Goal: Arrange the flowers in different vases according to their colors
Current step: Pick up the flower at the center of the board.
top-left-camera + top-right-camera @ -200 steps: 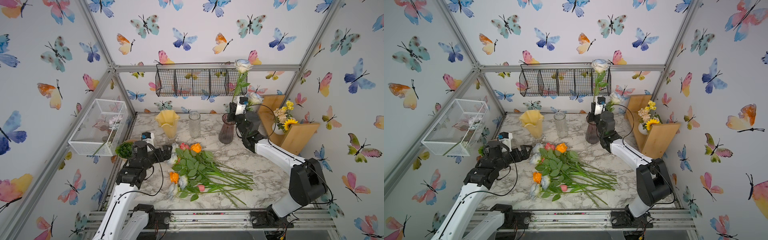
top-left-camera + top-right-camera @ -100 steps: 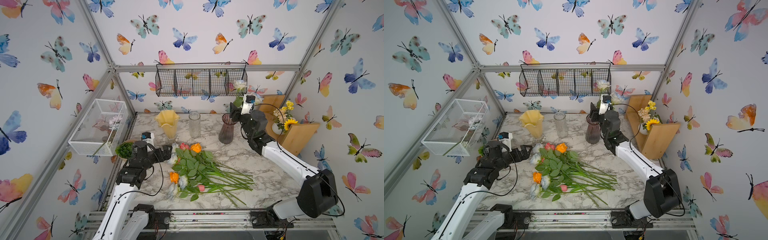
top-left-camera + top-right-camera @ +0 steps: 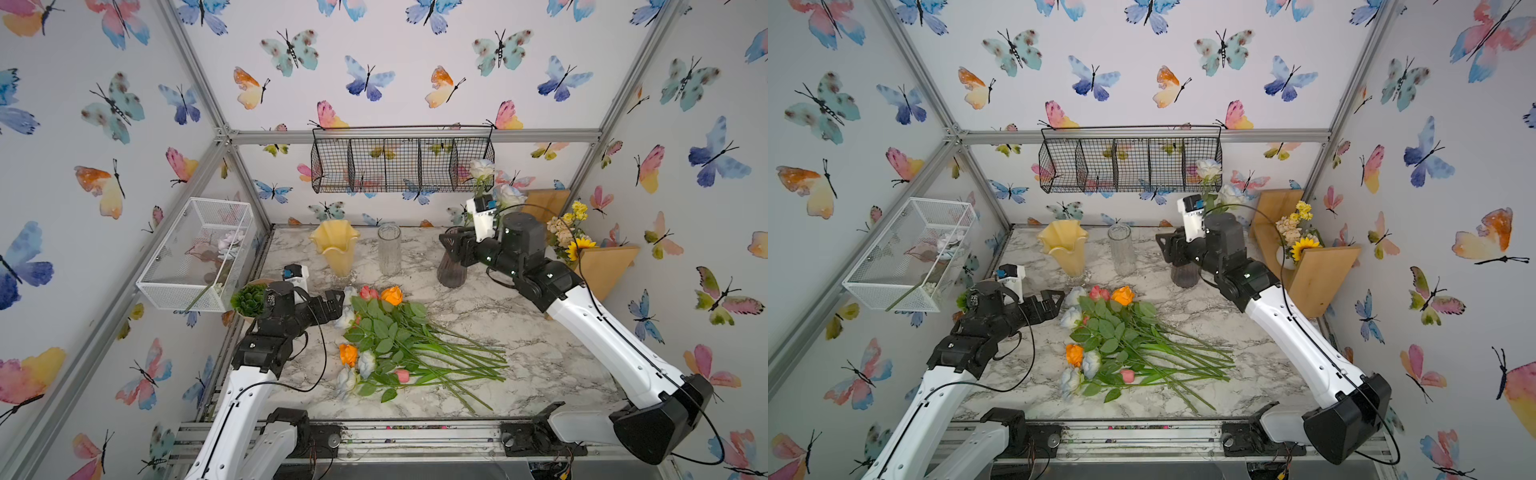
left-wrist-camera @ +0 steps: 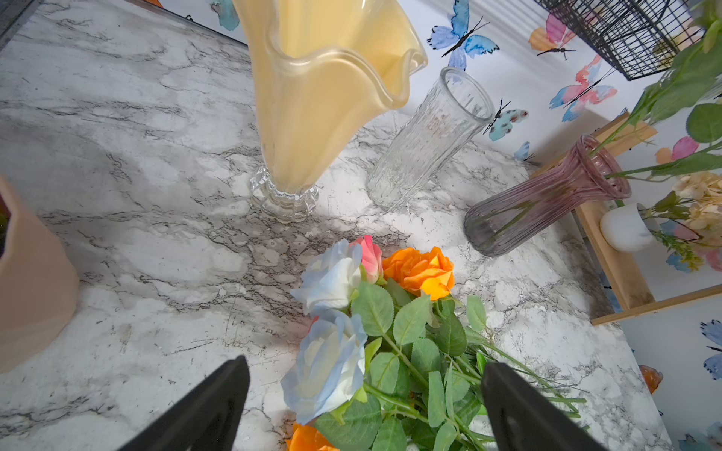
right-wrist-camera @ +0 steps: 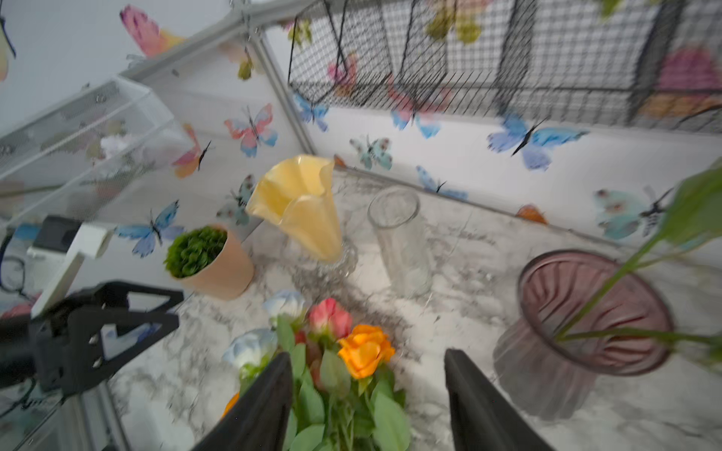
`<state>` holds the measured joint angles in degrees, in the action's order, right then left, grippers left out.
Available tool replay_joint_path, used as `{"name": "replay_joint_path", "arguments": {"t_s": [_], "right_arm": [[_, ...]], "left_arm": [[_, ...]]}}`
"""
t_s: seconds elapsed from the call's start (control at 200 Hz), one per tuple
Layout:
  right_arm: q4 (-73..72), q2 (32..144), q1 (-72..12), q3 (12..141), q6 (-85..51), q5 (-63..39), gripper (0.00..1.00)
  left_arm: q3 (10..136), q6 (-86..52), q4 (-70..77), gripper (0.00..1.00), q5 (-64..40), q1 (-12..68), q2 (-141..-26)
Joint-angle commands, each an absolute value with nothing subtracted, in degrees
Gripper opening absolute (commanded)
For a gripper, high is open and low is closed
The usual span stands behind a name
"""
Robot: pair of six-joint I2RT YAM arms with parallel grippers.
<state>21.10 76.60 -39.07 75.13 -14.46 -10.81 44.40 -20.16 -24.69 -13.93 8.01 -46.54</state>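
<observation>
- The grey-veined white marble table [image 3: 540, 332] carries all three vases and a loose heap of flowers.
- The heap of long green-stemmed artificial flowers [image 3: 386, 340] lies flat mid-table, with orange, pink and pale blue-white blooms toward the left arm's side and the stems fanning toward the right arm's side.
- The right end effector [image 5: 369, 356] hangs just beside the purple vase's rim, its fingers apart with nothing between them.
- The left end effector [image 4: 365, 365] hovers at the bloom end of the heap, fingers spread wide and empty, with a white rose below them.
- The yellow ruffled-rim glass vase [image 3: 334, 249] stands upright at the back, on the left arm's side.
- The smoky purple ribbed flared vase [image 4: 543, 199] stands upright on the right arm's side.
- The clear ribbed glass cylinder vase [image 3: 389, 251] stands between those two.
- Two white pale-blue-tinged roses [image 3: 481, 168] rise from the purple vase, stems inside it.
</observation>
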Motion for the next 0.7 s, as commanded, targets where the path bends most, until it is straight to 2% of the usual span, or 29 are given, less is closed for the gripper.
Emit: {"name": "replay_joint_path", "arguments": {"t_s": [0.0, 0.135, 0.37, 0.546, 0.691], "right_arm": [[31.13, 76.88, -43.11, 69.69, -16.79, -13.53, 0.63], [31.46, 78.66, -45.15, 64.41, -17.93, -14.69, 0.61], [29.54, 83.74, -48.01, 57.25, -18.16, -13.70, 0.48], [27.94, 85.74, -50.81, 54.65, -19.25, -13.20, 0.46], [27.59, 87.33, -52.26, 53.63, -19.51, -13.35, 0.38]], "left_arm": [[44.14, -19.51, -24.43, 0.99, -15.03, 8.35, -46.14], [44.11, -19.45, -24.43, 0.99, -14.86, 8.40, -46.05], [44.03, -19.49, -24.43, 0.99, -14.68, 8.36, -46.14], [44.03, -19.51, -24.43, 0.99, -14.79, 8.37, -46.49], [44.16, -19.51, -24.43, 0.99, -14.77, 8.35, -46.41]]}}
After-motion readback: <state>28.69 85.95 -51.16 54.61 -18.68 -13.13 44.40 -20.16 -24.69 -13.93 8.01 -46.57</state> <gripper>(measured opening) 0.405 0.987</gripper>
